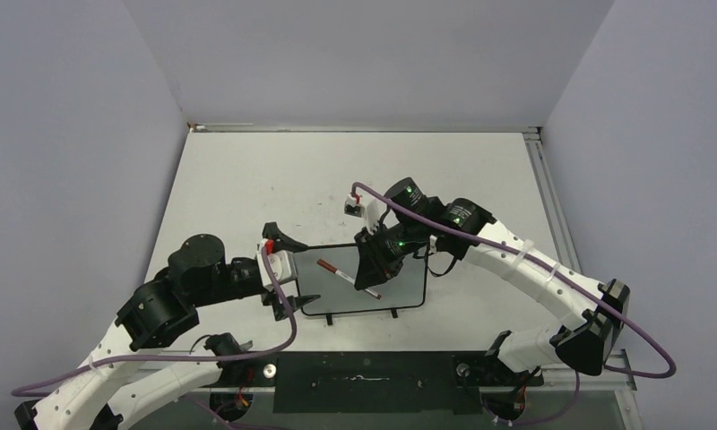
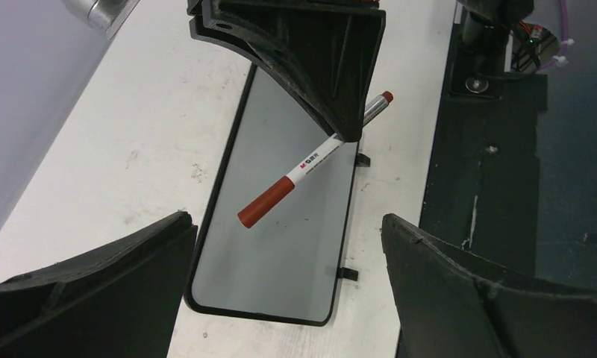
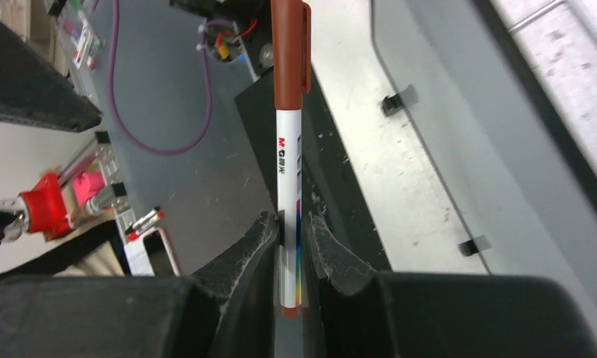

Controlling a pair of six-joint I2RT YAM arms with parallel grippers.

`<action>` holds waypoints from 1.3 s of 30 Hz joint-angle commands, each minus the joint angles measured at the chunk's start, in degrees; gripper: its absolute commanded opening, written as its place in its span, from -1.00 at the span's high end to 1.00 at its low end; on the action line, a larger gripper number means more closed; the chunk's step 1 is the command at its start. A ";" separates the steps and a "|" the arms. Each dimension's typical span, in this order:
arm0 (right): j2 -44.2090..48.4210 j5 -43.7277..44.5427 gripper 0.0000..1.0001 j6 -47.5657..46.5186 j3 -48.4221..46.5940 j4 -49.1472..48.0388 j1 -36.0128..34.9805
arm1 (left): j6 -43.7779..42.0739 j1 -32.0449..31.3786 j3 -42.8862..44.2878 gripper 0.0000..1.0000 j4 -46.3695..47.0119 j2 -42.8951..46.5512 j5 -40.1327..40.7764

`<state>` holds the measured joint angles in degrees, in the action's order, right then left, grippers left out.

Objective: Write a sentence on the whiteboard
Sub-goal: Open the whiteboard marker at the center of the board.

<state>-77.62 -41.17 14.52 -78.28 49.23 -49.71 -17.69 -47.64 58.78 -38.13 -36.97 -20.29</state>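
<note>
We see right gripper [image 3: 289,233] clamped on capped red marker [image 3: 288,160] above whiteboard [image 1: 323,291]; left gripper [image 2: 286,220] spread apart near board's left edge.

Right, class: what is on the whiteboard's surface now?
The whiteboard looks bare, no writing showing. A capped red marker, pinched in the right fingers, hangs over it. Those fingers hide part of the board.

I have the whiteboard [image 1: 404,287] on the counter [image 1: 247,179], midway along its near edge. My left end effector [image 1: 292,271] sits just left of it; my right end effector [image 1: 369,285] holds the marker [image 1: 337,271] above it.
</note>
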 commanded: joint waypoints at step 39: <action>-3.35 -10.91 0.89 -3.76 0.22 9.53 -8.07 | 5.10 -23.62 -7.55 0.57 -3.79 -8.30 6.51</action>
<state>-81.32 -51.77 12.01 -75.96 58.78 -57.47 -13.65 -70.59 50.43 -43.83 -44.93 -13.91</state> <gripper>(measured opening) 0.139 0.349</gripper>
